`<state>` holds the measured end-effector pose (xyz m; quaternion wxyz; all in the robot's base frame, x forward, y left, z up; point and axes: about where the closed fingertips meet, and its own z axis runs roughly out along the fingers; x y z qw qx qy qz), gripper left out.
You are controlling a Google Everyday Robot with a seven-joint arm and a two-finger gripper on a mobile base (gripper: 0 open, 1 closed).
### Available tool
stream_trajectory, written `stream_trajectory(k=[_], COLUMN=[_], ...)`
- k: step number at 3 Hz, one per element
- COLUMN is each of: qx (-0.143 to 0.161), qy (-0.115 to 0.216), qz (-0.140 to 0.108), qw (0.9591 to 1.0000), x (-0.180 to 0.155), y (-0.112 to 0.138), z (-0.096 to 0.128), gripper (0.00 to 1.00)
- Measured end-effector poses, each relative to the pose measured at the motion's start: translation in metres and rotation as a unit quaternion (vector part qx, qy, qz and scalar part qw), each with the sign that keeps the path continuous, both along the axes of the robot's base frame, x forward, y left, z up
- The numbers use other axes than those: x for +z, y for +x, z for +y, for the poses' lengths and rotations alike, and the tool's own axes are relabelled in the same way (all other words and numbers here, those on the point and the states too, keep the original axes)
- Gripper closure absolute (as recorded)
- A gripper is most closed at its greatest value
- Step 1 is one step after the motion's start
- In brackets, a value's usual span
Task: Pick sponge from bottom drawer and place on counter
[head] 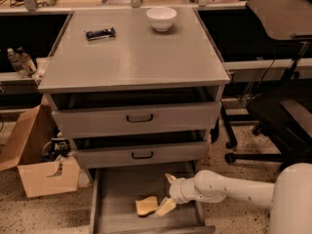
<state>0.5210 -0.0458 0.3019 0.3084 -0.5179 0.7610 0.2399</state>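
Note:
The sponge [146,205], a small pale yellow pad, lies on the floor of the bottom drawer [117,194], which is pulled out at the bottom of the view. My gripper [167,193] is low inside the drawer, just right of the sponge, with its fingers spread open. One cream finger [165,207] is next to the sponge's right edge and the other points up toward the middle drawer. The white arm comes in from the right. The counter [136,52] is the grey cabinet top above.
A white bowl [161,18] and a black flat object [100,33] sit on the counter's far part. An open cardboard box [36,160] stands on the floor to the left. A black office chair [282,111] is on the right. Two upper drawers stand slightly open.

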Motion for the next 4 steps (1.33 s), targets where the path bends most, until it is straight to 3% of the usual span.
stream_trajectory(k=[2,4], qx=[0.01,0.007], qy=[-0.021,-0.035], qz=[0.029,0.061], qw=[0.9993,0.9975], x=[-0.085,-0.14], y=[0.021,0.032], z=[0.028,0.044], gripper=[0.0,0.0])
